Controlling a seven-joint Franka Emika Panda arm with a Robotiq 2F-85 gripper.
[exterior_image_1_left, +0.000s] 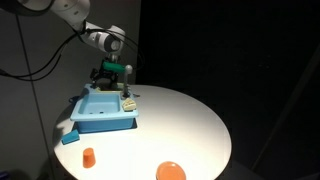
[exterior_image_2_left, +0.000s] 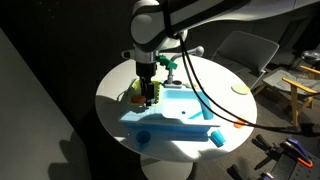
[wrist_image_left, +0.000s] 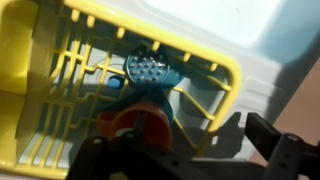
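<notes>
A yellow wire dish rack fills the wrist view. In it lies a small toy with a round perforated blue-grey head, and beside it an orange cup. My gripper hangs just above the rack, open, with its dark fingers spread wide and nothing held. In both exterior views the gripper points down over the yellow rack at the end of a light blue toy sink.
The sink stands on a round white table. An orange cup, an orange bowl and a blue block lie near the table's edge. A yellow plate sits on the far side. Chairs and clutter stand beyond the table.
</notes>
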